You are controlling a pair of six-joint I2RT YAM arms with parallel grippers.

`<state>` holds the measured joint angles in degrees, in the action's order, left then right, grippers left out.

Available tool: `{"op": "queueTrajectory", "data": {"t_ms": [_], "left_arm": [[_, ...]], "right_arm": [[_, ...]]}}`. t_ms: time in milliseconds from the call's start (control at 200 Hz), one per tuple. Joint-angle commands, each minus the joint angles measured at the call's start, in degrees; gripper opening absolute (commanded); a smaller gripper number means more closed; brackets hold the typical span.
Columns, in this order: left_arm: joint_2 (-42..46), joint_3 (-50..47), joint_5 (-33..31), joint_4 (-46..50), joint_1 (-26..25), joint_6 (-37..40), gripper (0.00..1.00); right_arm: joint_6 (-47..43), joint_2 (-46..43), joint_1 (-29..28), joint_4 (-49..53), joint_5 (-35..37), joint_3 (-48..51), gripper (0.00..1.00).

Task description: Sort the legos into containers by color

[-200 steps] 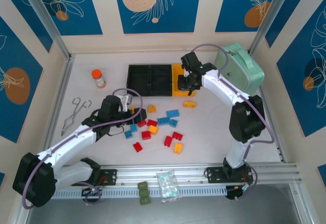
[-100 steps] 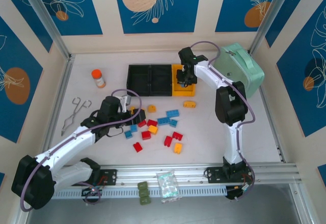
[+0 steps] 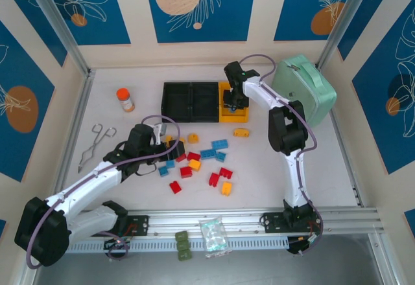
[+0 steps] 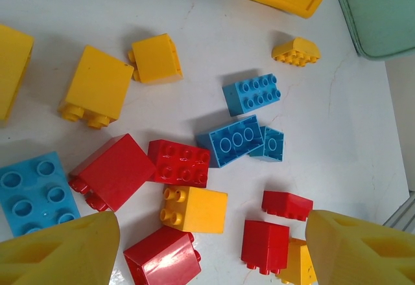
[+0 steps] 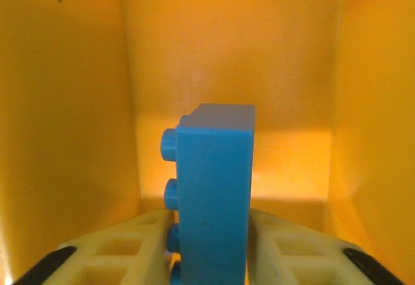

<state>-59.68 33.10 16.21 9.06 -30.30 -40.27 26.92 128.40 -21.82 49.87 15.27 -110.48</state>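
Right gripper point(image 5: 211, 239): pads opening around blue studded plastic brick point(image 5: 217, 188), on edge, low inside yellow-orange open-topped plastic bin point(image 5: 65, 103).
Left gripper point(image 4: 211, 252): spread wide, empty, above loose red, yellow, blue bricks point(image 4: 178, 162).
Risk: fingers snagging bin wall on withdrawal, dragging bin.

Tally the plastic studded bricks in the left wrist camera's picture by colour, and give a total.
Yellow plastic studded bricks: 6, one cut off by the left edge
Blue plastic studded bricks: 4
Red plastic studded bricks: 5
Total: 15
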Motion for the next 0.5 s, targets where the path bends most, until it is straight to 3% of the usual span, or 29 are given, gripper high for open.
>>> {"op": "queueTrajectory", "data": {"t_ms": [0,245,495], "left_arm": [[1.0,-0.6,-0.9,0.4,-0.6,-0.4,0.76],[0.9,-0.2,-0.9,0.8,-0.6,-0.3,0.76],[0.2,1.6,-2.8,4.2,-0.6,0.2,0.75]], "right_arm": [[0.5,-0.8,0.0,1.9,1.2,-1.9,0.38],[0.4,-6.5,-0.7,1.7,2.6,-0.2,0.43],[0.8,-19.4,-2.6,-2.7,2.2,10.2,0.44]]}}
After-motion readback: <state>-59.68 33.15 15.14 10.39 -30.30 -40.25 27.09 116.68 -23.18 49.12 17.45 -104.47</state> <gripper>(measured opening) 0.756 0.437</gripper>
